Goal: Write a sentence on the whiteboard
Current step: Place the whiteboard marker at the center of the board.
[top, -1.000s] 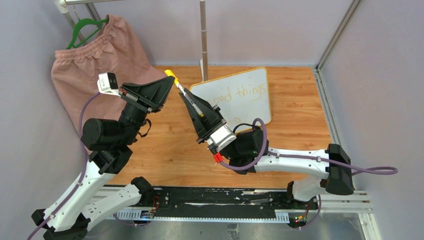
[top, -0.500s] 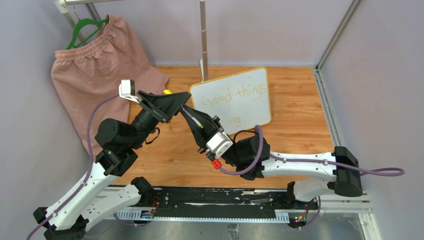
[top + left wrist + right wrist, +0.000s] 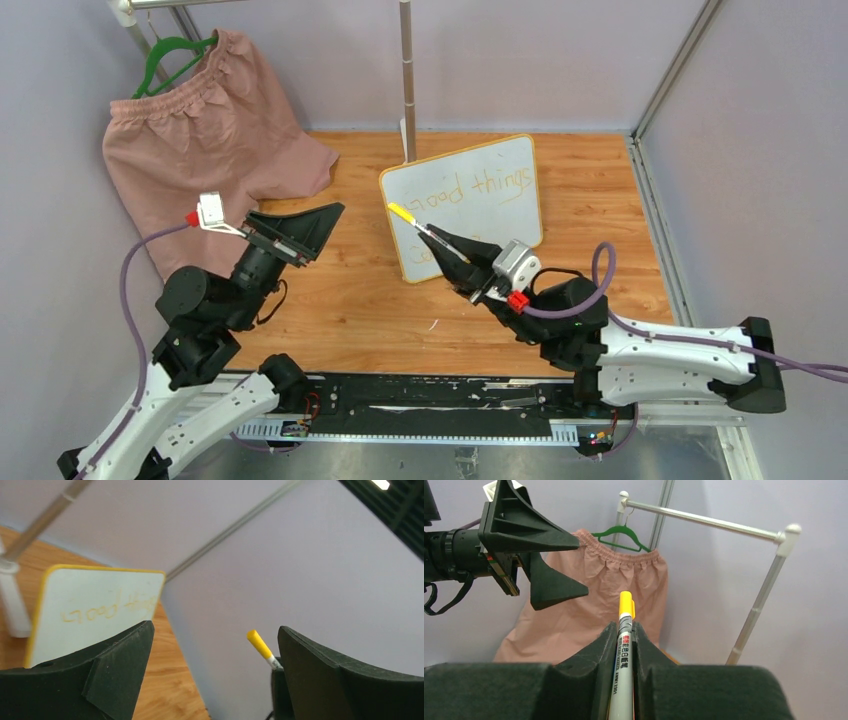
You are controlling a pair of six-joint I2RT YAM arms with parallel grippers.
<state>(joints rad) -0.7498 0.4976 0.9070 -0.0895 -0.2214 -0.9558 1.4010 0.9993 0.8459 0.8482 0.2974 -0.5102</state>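
Yellow-orange sentence [image 3: 472,190] is partly hidden behind right hand [image 3: 447,245] and marker [image 3: 420,226].

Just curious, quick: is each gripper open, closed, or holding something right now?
Left gripper: open, holding nothing.
Right gripper: closed on the yellow-capped marker.

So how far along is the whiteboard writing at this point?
Done: the sentence reads "Good things" on the whiteboard, with a second line below partly hidden by the arm. In hand: the right gripper is shut on the marker, yellow cap on; the left gripper is open and empty. Left: probably only setting the marker down.
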